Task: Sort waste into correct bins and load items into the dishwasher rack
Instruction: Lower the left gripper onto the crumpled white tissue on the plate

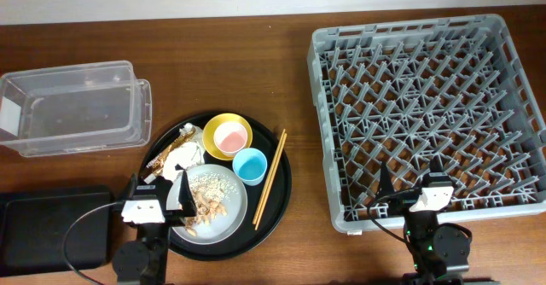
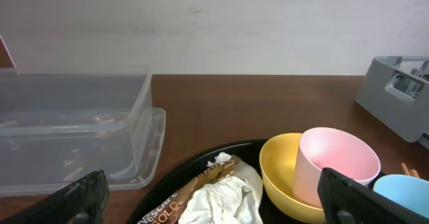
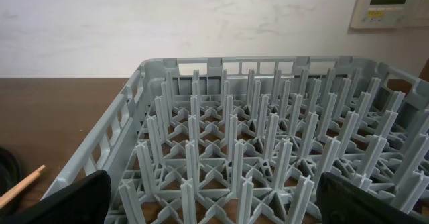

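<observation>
Left gripper (image 1: 159,191) jaws spread wide, nothing between them; right gripper (image 1: 411,183) likewise wide and empty. Crumpled tissue (image 2: 214,204) is my likeliest first pick (judgement only). In the left wrist view it sits dead ahead and low, centred between my two fingers (image 2: 80,200), on the far-left part of the round black tray (image 1: 280,201). Gold-brown wrapper (image 2: 201,182) touches the tissue on its far-left side, long axis running away from me and leaning right. Just right of those, pink cup (image 2: 335,160) stands inside the yellow bowl (image 2: 278,167), with the light-blue cup (image 2: 402,187) beside them and nearer me. Pale-grey plate (image 1: 232,217) with food scraps (image 1: 209,191) lies partly under my left gripper. Chopsticks (image 1: 270,178) lie along the tray's right side, long axis pointing away from me, far end leaning right. Clear tub (image 1: 68,70) is ahead-left of the tray, black bin (image 1: 51,225) just left of my left arm. Dishwasher rack (image 1: 320,106) is ahead of my right arm, apart from the tray. Left arm is nearer all the waste. A short reach forward and down should meet the tissue.
</observation>
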Robot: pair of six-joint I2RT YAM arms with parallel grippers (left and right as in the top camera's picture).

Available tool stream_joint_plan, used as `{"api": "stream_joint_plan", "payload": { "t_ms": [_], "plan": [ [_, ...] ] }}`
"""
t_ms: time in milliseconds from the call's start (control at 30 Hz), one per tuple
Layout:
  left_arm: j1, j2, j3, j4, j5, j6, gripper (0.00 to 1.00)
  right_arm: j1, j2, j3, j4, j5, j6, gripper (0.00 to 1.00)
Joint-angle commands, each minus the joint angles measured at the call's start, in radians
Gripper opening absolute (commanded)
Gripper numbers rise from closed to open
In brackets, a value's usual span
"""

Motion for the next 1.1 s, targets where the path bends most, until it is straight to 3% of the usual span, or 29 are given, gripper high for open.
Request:
{"api": "stream_joint_plan", "payload": {
  "t_ms": [0,967,1000,1067],
  "plan": [
    [-0.006,-0.007,-0.005,-0.002,-0.006,0.020,0.99,-0.007,-0.007,-0.007,-0.005,0.005,-0.006,0.98],
    [-0.015,-0.006,-0.005,-0.002,-0.006,0.020,0.99,-0.007,-0.007,-0.007,-0.005,0.005,-0.006,0.98],
    [-0.015,-0.007,-0.005,0.003,0.005,0.018,0.99,-0.007,-0.007,-0.007,-0.005,0.005,-0.007,0.98],
    [-0.015,-0.007,-0.005,0.017,0.179,-0.027,0.99,-0.007,-0.007,-0.007,-0.005,0.005,-0.006,0.98]
  ]
}}
